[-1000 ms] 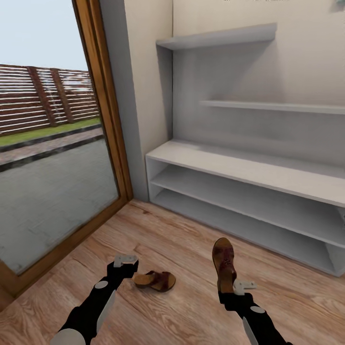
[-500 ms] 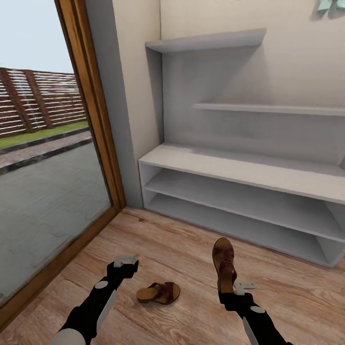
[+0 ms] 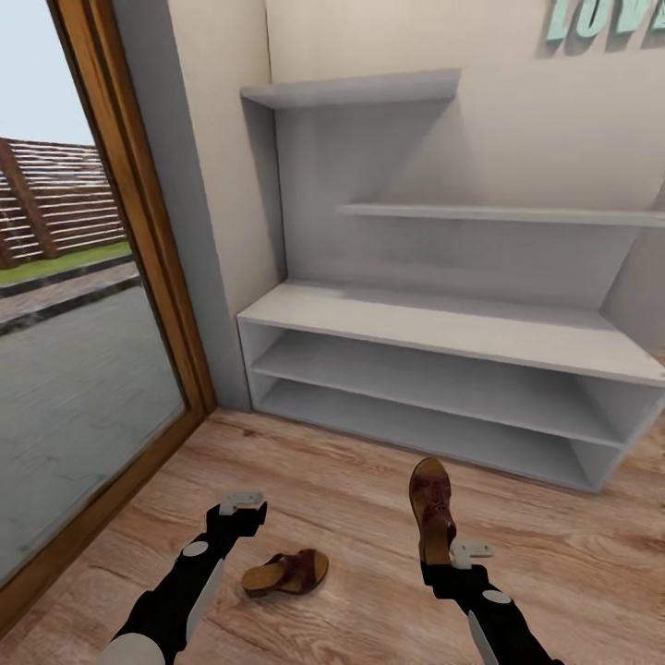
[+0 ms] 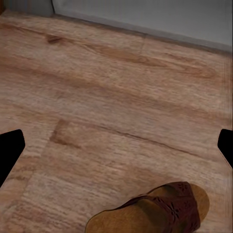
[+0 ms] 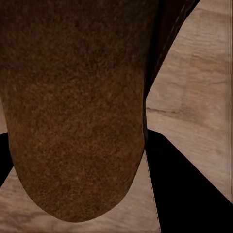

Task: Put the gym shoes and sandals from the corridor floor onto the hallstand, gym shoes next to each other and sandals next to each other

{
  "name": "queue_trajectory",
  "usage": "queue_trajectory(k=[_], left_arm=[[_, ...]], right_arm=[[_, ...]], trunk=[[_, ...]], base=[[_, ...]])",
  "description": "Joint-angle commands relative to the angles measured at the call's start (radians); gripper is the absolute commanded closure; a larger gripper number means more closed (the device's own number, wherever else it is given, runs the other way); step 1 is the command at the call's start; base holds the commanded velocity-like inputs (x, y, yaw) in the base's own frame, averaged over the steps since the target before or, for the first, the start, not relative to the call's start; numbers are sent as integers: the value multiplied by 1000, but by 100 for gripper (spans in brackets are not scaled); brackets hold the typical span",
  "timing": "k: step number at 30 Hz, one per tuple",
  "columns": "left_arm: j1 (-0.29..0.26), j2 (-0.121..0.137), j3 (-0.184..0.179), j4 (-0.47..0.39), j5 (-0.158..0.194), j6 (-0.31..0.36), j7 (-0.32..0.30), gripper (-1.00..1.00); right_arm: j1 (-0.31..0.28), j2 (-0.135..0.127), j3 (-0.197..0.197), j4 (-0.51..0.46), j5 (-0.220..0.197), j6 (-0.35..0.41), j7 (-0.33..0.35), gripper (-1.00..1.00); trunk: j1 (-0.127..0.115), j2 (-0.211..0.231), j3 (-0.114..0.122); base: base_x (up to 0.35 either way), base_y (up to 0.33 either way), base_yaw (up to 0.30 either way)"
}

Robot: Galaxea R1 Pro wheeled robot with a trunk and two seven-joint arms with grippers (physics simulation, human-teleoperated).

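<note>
While facing the grey hallstand (image 3: 443,323): right hand (image 3: 441,552) clamped on one sandal (image 3: 430,508), raised toe-first toward the hallstand's low base. Left hand (image 3: 242,506) spread apart, holding nothing, hovering over the wood floor (image 3: 332,480) just beside the other sandal (image 3: 284,573), well short of the hallstand.

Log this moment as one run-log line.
right gripper: shut on sandal | left gripper: open, empty | second sandal: on floor | hallstand: no shoes visible
</note>
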Motion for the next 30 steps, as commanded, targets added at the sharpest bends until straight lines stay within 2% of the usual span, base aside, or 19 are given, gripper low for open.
queue_trajectory(k=[1, 16, 30], left_arm=[[0, 0, 0, -2, 0, 4, -2, -100], [0, 0, 0, -1, 0, 4, -2, -100], [0, 0, 0, -1, 0, 4, -2, -100]], right_arm=[[0, 0, 0, -2, -3, 6, -2, 100], [0, 0, 0, -2, -3, 6, -2, 100], [-1, 0, 0, -2, -3, 6, -2, 100]], trunk=[[0, 0, 0], [0, 0, 14], [0, 0, 15]], base=[[0, 0, -210], [23, 30, -207], [159, 252, -36]])
